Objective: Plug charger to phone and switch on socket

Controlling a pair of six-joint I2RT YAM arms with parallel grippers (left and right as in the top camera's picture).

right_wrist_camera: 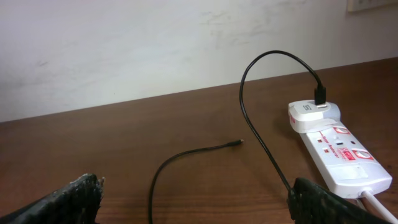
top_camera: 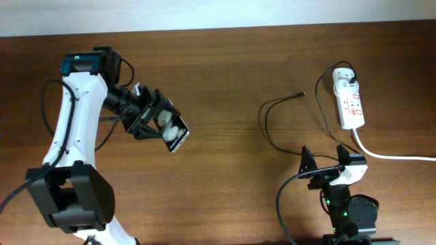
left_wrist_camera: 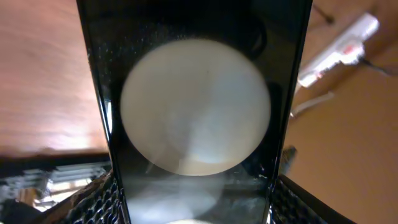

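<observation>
My left gripper [top_camera: 158,121] is shut on the black phone [top_camera: 174,132] and holds it above the table left of centre. In the left wrist view the phone [left_wrist_camera: 196,112] fills the frame between both fingers, its glossy screen showing round white reflections. The white socket [top_camera: 349,101] lies at the far right, with the charger's white plug [top_camera: 344,81] in its far end. The charger cable [top_camera: 272,129] loops to a free connector tip [top_camera: 302,94] on the table. My right gripper [top_camera: 325,163] is open and empty, near the cable [right_wrist_camera: 186,155] and short of the socket [right_wrist_camera: 339,152].
The socket's thick white cord [top_camera: 392,155] runs off to the right edge, past my right arm. A pale wall stands behind the table's far edge [right_wrist_camera: 155,98]. Bare wood lies between the two arms.
</observation>
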